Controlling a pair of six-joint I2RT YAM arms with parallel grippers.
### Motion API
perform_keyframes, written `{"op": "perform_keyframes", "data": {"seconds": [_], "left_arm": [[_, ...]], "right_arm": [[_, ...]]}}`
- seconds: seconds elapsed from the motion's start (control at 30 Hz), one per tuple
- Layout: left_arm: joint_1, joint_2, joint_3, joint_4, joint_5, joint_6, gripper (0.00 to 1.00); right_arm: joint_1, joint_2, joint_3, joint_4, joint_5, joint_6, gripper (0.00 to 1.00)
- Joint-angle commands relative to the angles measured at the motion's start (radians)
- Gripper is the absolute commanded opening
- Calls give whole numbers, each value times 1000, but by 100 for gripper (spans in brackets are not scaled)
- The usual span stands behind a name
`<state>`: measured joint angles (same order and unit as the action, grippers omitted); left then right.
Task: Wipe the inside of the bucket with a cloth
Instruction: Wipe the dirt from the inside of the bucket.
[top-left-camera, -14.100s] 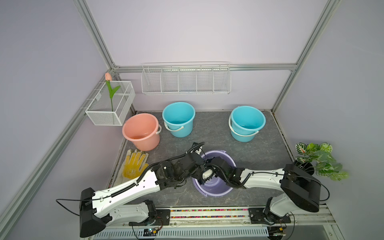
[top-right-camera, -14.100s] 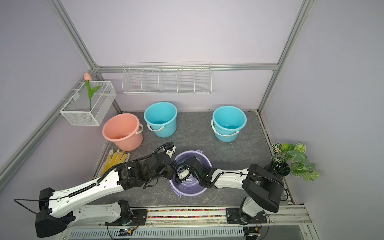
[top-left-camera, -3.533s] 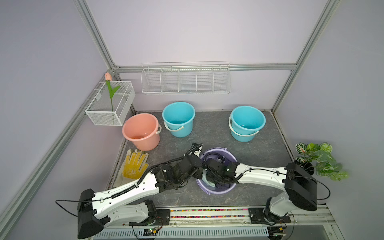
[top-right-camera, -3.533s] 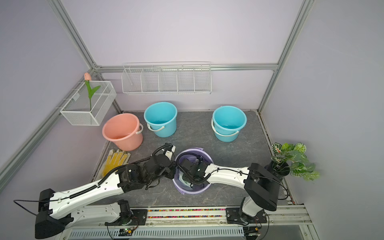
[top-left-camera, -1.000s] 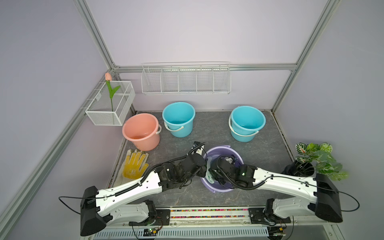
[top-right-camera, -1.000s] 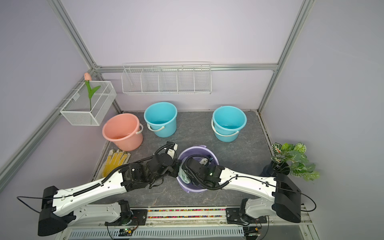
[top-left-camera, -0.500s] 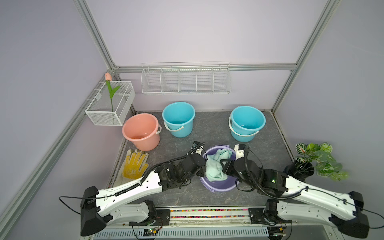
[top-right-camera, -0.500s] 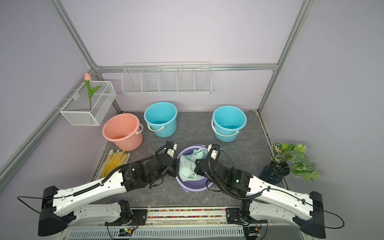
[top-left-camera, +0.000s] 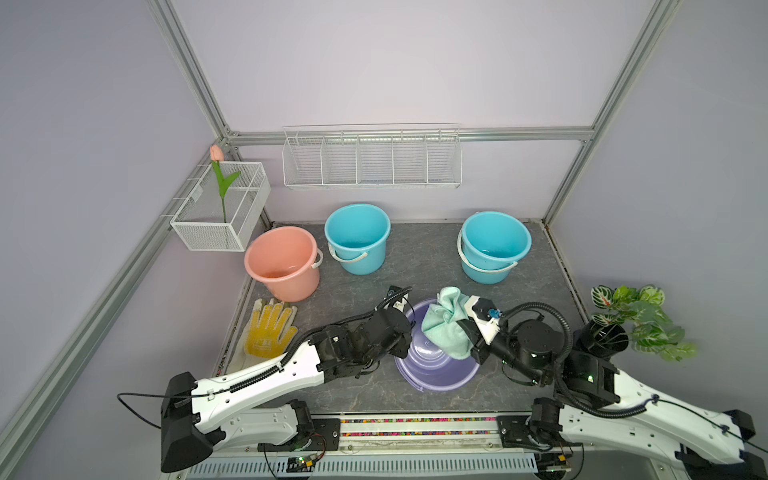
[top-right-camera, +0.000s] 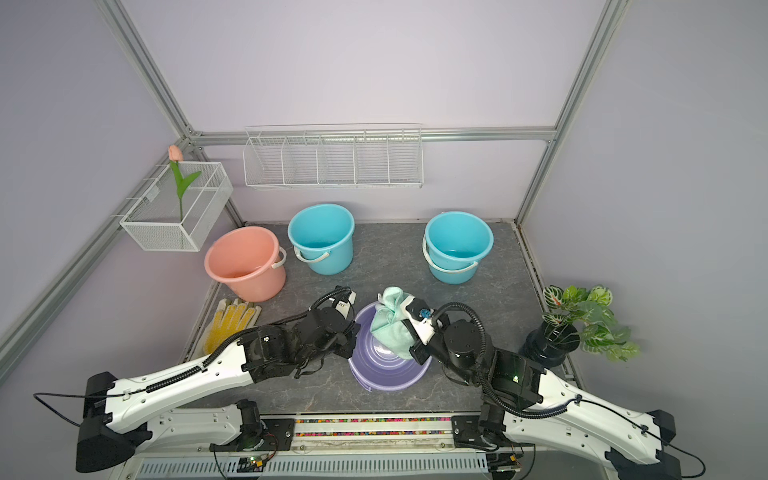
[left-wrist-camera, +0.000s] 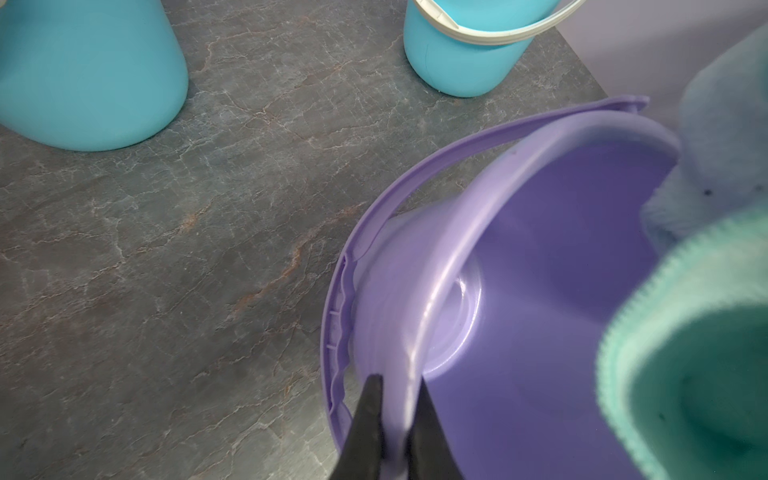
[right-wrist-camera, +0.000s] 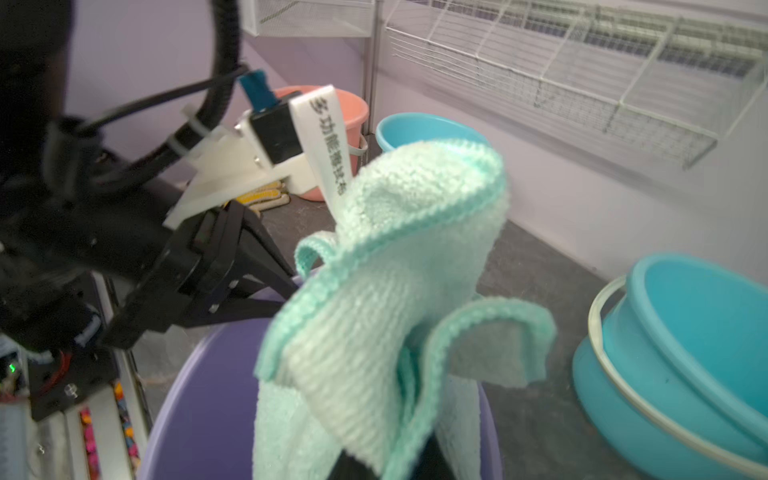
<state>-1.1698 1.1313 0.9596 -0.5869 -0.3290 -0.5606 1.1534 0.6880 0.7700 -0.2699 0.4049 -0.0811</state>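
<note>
1. Left wrist view: my left gripper (left-wrist-camera: 397, 384) is pinched on the purple bucket (left-wrist-camera: 457, 232) at its left rim, one finger outside the wall and one inside.
2. Bucket sits near-centre on the table (top-left-camera: 415, 257), between my two arms in both top views.
3. My right gripper (top-left-camera: 466, 329) is clamped on the mint cloth (top-left-camera: 442, 324), with the fingertips buried in fabric.
4. Cloth is bunched over the bucket's far right side, top folds above the rim, low end hanging into the mouth. Can't tell if it touches the wall.
5. White label (right-wrist-camera: 328, 141) sticks up from the cloth.
6. Glove (top-left-camera: 270, 332) lies left, apart from the bucket.
</note>
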Motion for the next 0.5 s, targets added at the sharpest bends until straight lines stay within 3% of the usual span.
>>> {"op": "perform_keyframes", "data": {"seconds": [0.0,0.23,0.47], "left_arm": [[4,-17,39,15,45,32,0],[3,-15,56,-6,116,74,0],[4,-3,69,-27,170,103,0]], "right_arm": [[-6,-15,6,5,-161,-571,7],[1,-14,-37,-10,-281,-1284,7],[0,67,-3,-43,-227,-1685,7]]}}
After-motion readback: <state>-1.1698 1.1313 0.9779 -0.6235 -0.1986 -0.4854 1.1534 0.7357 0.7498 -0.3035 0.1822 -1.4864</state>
